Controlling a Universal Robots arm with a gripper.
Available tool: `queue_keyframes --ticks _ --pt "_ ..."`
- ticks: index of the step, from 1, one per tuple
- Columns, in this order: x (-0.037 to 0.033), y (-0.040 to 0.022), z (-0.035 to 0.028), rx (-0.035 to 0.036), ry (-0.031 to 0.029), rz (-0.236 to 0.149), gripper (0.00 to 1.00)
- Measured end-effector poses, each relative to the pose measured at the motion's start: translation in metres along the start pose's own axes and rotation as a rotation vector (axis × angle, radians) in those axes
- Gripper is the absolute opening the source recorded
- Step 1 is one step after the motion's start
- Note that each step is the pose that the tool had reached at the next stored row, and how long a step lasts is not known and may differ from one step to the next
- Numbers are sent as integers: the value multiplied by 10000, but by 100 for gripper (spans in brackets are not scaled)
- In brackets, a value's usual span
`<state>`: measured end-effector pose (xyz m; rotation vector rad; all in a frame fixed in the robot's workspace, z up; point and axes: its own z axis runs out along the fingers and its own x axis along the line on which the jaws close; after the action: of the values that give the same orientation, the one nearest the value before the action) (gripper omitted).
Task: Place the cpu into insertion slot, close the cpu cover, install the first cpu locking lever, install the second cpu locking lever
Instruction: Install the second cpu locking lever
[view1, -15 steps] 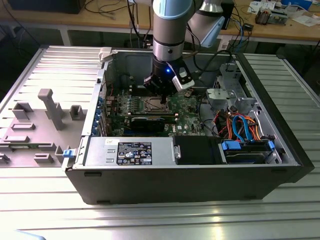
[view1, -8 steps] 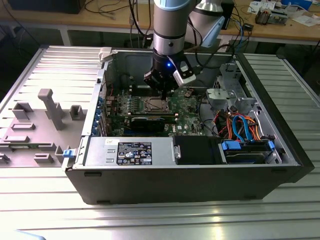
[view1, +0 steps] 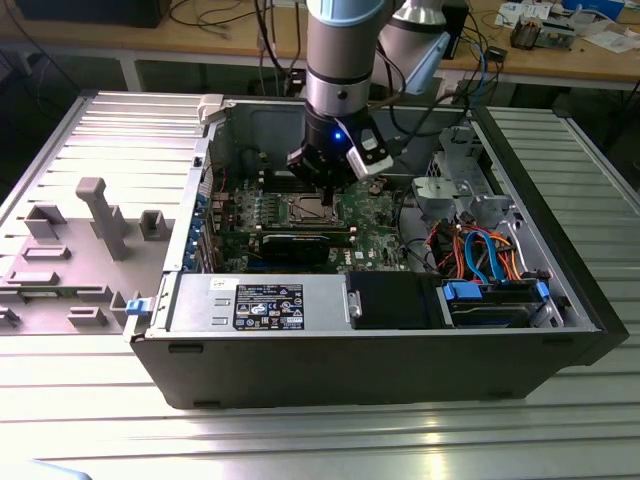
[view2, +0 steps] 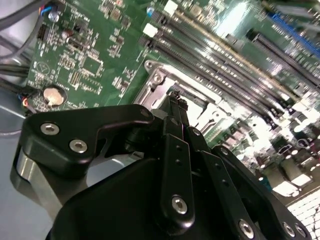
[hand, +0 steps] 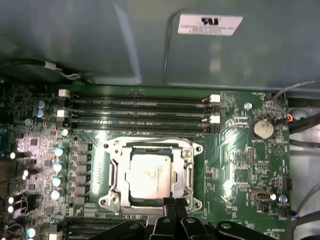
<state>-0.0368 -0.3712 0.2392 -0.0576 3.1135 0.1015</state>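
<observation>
First wrist view has the claw (hand: 169, 206) right at the 6 o'clock edge of the insertion slot (hand: 151, 175), fingertips pinched together with nothing held between them. Second wrist view shows the same thing: the black fingers (view2: 176, 107) meet in one narrow tip sitting at the socket's metal rim (view2: 156, 80).

The cpu (hand: 150, 176) is already seated in the slot, a pale silvery square with a slightly yellowish sheen. The cpu cover (hand: 186, 172) lies flat around it, a thin silver frame with the chip showing through its cut-out, screws at the corners.

Around the socket it's all green motherboard (hand: 240, 160): four long black memory slots (hand: 140, 111) at 12 o'clock of it, a row of little round capacitors (hand: 59, 165) at 9 o'clock, a coin battery (hand: 262, 128) off toward 2 o'clock.

In the exterior view the arm (view1: 345, 60) comes straight down into an open computer case (view1: 370, 350), which lies on a ribbed metal table (view1: 300, 440). A grey tray with raised holders sits at 9 o'clock of the case, and a wooden bench (view1: 560, 60) with cables runs along the back.
</observation>
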Motion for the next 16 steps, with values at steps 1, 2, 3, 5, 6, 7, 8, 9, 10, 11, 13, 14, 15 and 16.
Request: queue_keyframes --ticks 1,2,3,5,6,7,8,9,10,11,13,14,15,16 --pt "2 -13 -1 0 0 1 11" --pt "2 -20 -1 -1 -1 0 11" --pt "2 -22 -1 -1 0 3 11" --pt "2 -25 -2 0 0 1 11" --pt "3 -33 -2 0 0 1 11" --pt "3 -41 -3 1 0 1 11" --pt "3 -42 -3 0 0 1 11" --pt "3 -42 -3 0 0 1 11" --pt "3 -43 -3 0 0 1 11" --pt "3 -43 -3 0 0 1 11" --pt "3 -45 -3 0 0 1 11" --pt "3 -45 -3 0 0 1 11" --pt "3 -46 -3 0 0 2 11" --pt "3 -46 -3 0 0 1 11"
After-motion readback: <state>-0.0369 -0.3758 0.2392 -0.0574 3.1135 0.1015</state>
